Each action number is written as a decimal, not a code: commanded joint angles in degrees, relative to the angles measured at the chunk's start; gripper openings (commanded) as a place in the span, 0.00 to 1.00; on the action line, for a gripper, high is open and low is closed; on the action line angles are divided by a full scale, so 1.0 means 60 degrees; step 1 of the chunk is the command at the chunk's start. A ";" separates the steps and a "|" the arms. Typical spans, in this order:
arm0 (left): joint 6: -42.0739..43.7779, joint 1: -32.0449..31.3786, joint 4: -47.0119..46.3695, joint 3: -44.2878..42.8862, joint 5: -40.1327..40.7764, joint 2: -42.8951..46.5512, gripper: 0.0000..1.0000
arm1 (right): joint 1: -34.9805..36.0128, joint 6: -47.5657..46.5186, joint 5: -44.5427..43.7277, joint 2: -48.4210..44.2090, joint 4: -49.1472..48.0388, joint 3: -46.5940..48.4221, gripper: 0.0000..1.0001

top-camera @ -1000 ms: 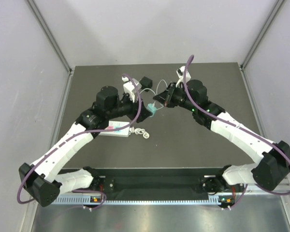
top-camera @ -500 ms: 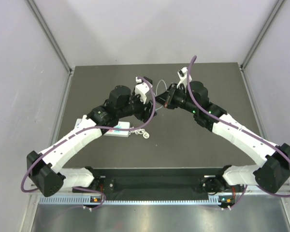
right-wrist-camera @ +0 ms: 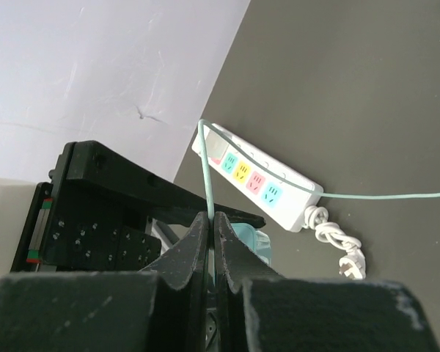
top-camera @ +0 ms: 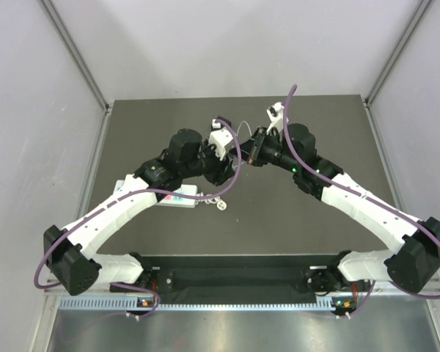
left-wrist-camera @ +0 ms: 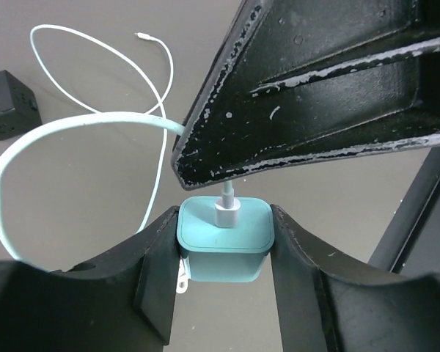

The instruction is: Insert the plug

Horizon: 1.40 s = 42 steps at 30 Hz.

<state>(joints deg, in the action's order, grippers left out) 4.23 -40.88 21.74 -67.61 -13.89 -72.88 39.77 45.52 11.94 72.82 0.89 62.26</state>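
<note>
Left tool (left-wrist-camera: 224,229) clamps the teal plug (left-wrist-camera: 224,257); right tool (right-wrist-camera: 211,229) pinches its wire (right-wrist-camera: 205,165). A taut wire could twist the plug, missing the power strip (right-wrist-camera: 258,180).

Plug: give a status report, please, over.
Left hand shut on teal plug. Right hand shut on its pale wire. Plug not yet in power strip. Black cube lies apart on table.

Teal cube plug (left-wrist-camera: 224,238), pale wire (left-wrist-camera: 95,117) attached

Dark table (top-camera: 279,227) with white power strip (right-wrist-camera: 260,180)
</note>
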 commanded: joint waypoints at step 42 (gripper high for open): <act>-0.2334 0.3884 -0.1470 0.1001 0.0023 0.1365 0.00 | -0.0153 -0.0743 0.0337 -0.0404 -0.1921 -0.2511 0.97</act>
<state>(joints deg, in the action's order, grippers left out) -15.59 -17.43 16.71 -58.26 3.73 -68.34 39.20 41.82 11.25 69.43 -7.03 46.48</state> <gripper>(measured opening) 0.520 0.974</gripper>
